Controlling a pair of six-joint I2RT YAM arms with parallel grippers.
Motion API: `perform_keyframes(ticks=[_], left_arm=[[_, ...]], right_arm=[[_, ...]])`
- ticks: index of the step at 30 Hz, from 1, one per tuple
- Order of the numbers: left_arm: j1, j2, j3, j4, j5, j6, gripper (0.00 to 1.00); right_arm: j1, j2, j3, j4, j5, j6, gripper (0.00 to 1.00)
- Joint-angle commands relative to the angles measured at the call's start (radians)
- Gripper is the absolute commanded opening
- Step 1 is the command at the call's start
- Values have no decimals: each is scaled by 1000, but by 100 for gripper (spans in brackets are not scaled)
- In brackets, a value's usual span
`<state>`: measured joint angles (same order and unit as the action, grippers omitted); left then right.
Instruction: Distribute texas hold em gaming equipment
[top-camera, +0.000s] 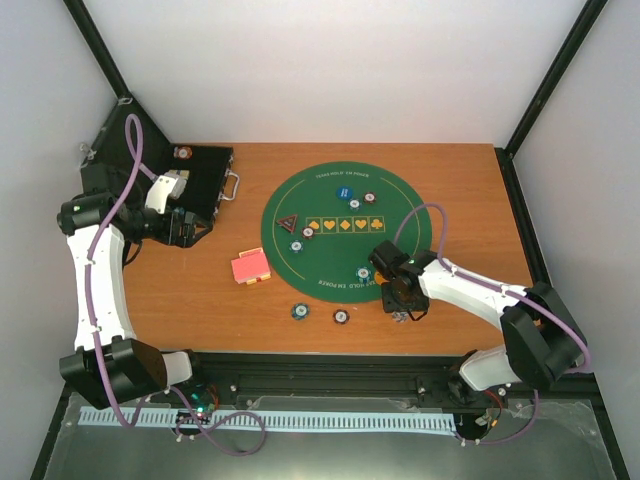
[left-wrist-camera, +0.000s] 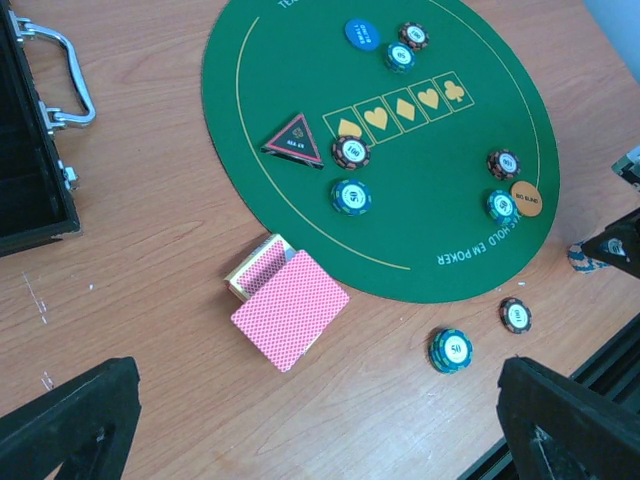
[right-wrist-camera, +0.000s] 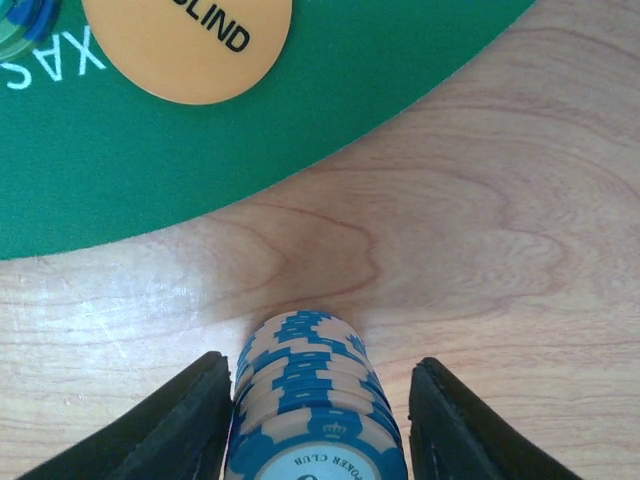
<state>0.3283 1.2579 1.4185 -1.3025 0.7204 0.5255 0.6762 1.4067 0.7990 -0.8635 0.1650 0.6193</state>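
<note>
- Top external: the green felt mat (top-camera: 340, 262) carries the blue marker button (top-camera: 343, 191), the dark triangular button (top-camera: 288, 224) and several poker chips, so I judge the sharing-out partly done.
- The red-backed card deck (top-camera: 251, 266) lies undealt on the tabletop (top-camera: 450, 180) just left of the mat. Two loose chips (top-camera: 300, 311) sit off the mat's near edge, so cards and some chips are left to place.
- My right tool (top-camera: 405, 305) is low beside the mat's near-right rim. My left tool (top-camera: 185, 225) hangs by the black case (top-camera: 200, 175), well apart from the mat.
- Left wrist: my left tool is spread wide with nothing in it. Chips stand in pairs beside the triangle, the blue button and the orange button (left-wrist-camera: 527, 199). The deck's top cards sit skewed on the pile.
- Right wrist: my right tool straddles a blue-and-cream chip stack (right-wrist-camera: 310, 400) standing on bare wood. One pad looks to be touching it and the other shows a sliver of gap, so it is not clamped yet.
- The orange button lies on the mat just beyond. It and a neighbouring chip crowd any path inward.
</note>
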Motion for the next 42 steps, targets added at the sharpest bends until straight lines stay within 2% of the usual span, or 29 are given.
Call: perform_keyframes(ticks=[1,4,13,22,28,34,42], left_arm=[[2,-17,23,-15,2,24,100],[2,-13,26,-13,1,25,100],[2,-15,27,-17,-4,31,100],[2,-9,35,-17,-1,25,100],[2,-7,33,-15,-2,21,100],[2,9,28,-12,3,11,100],[2,15,25,3,1,8,100]], right_arm=[[6,-14,-8,-1,20,21,46],[5,-16,-6,-3,18,20,38],[6,-29,10,-20,19,23,33],[11,-57,112,-102,24,11,28],[30,-24,226,-141,35,8,27],[47,171,473,-121,31,-45,26],[45,636,970,-151,28,-158,25]])
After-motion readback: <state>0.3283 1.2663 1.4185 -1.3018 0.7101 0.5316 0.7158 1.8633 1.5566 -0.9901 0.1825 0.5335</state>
